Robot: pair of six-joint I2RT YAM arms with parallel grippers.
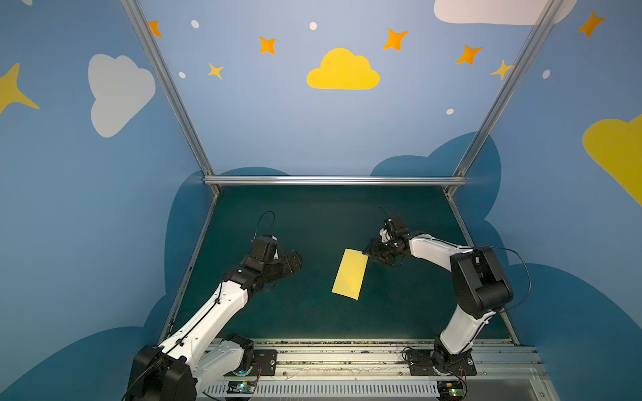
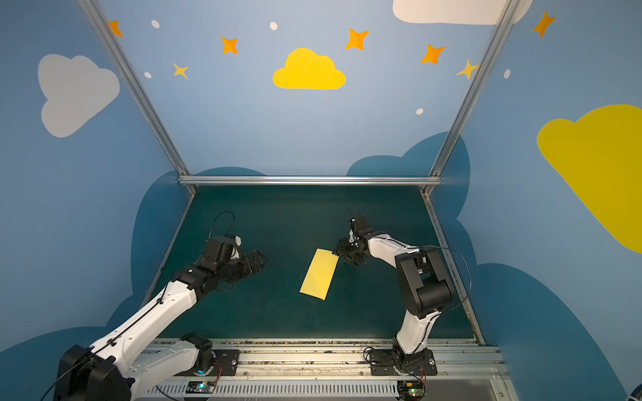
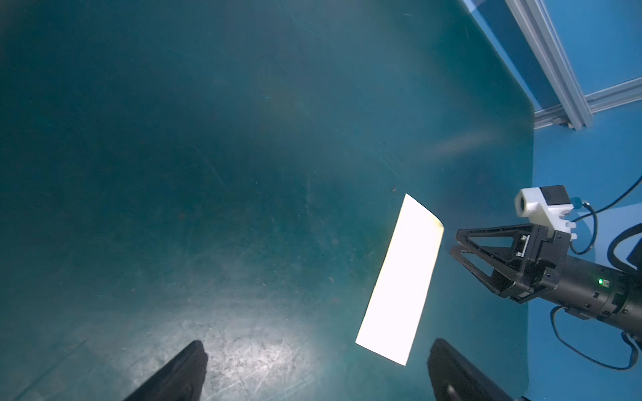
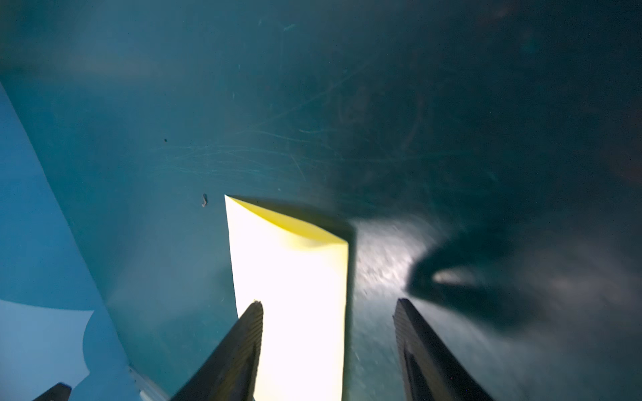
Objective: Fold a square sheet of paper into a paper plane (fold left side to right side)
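The square sheet of paper (image 1: 350,274) (image 2: 319,274) lies on the green mat, folded in half into a long pale yellow rectangle. Its upper layer gapes a little at one short end (image 4: 305,229). No paper plane is in view. My right gripper (image 1: 371,256) (image 2: 342,255) (image 4: 328,302) is open at the paper's far right corner. One finger hangs over the paper and the other over the mat beside it. My left gripper (image 1: 293,262) (image 2: 258,262) (image 3: 318,347) stands wide open and holds nothing, well to the left of the paper (image 3: 403,281).
The green mat (image 1: 312,225) is bounded by aluminium rails (image 1: 333,180) at the back and sides, with blue painted walls behind them. The arm bases sit on a metal rail (image 1: 347,361) along the front edge.
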